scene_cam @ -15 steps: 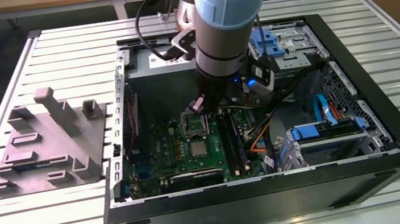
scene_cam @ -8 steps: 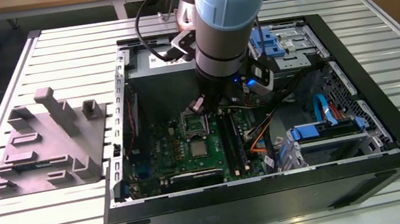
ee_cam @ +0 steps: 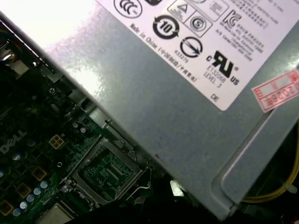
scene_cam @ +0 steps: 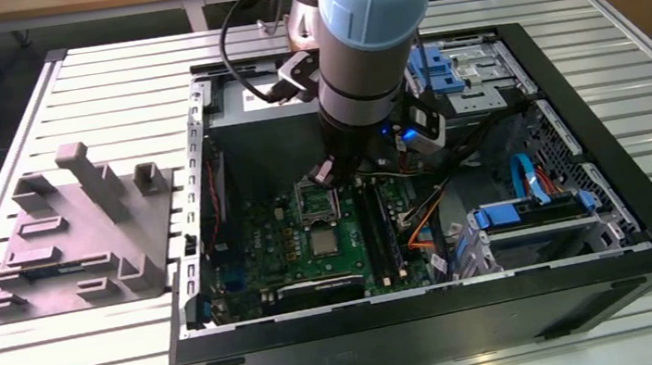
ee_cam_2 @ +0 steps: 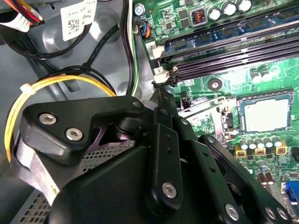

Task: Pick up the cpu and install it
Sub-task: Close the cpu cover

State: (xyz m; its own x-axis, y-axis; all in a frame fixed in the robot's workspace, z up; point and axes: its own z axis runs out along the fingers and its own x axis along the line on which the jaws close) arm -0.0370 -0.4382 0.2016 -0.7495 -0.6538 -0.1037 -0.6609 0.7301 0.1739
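The cpu (scene_cam: 326, 238), a small silvery square chip, lies flat in the socket of the green board (scene_cam: 290, 247) inside the open computer case. It also shows in the second wrist view as the cpu (ee_cam_2: 266, 114), and one corner of the cpu (ee_cam: 53, 215) shows in the first wrist view. The socket's metal retaining frame (scene_cam: 317, 204) stands flipped open just behind it, and this frame (ee_cam: 107, 170) is close in the first wrist view. My gripper (scene_cam: 328, 177) hangs over that frame, a little above the board and apart from the cpu. Its black linkage (ee_cam_2: 163, 154) covers the foreground.
The grey power-supply box (ee_cam: 187, 93) sits close beside the socket. Memory slots (ee_cam_2: 224, 51) run along the board. Blue drive bays (scene_cam: 530, 213) and loose cables (scene_cam: 428, 203) crowd the case's right in the exterior view. A grey part fixture (scene_cam: 71, 237) stands on the table at the left.
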